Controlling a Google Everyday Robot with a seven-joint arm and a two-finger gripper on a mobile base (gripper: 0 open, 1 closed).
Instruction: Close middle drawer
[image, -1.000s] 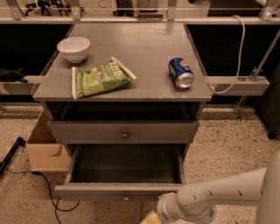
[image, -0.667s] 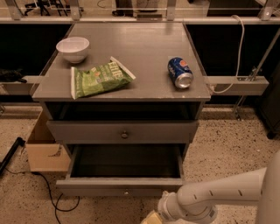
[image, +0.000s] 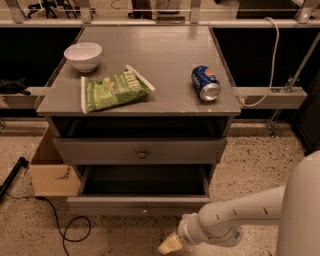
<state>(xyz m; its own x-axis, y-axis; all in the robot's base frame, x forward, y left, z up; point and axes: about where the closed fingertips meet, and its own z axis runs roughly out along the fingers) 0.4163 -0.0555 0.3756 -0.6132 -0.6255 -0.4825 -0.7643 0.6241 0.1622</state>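
Middle drawer: pulled out, its front panel well forward of the worktop front edge. The interior is dark and nothing shows inside. The long axis of the panel runs parallel to that edge, with the knob near mid-span. The top drawer above sits much further in.

Gripper: low, outside the front edge, offset from the knob toward the front right corner, just forward of the drawer front. Contact not resolved. Spread or pressed together: cannot tell.

The drawer lies from the gripper toward the worktop's back edge. Judgement: push straight that way, square to the panel; an off-centre push may rack it.

Bowl, chip bag and can on the worktop: not involved.
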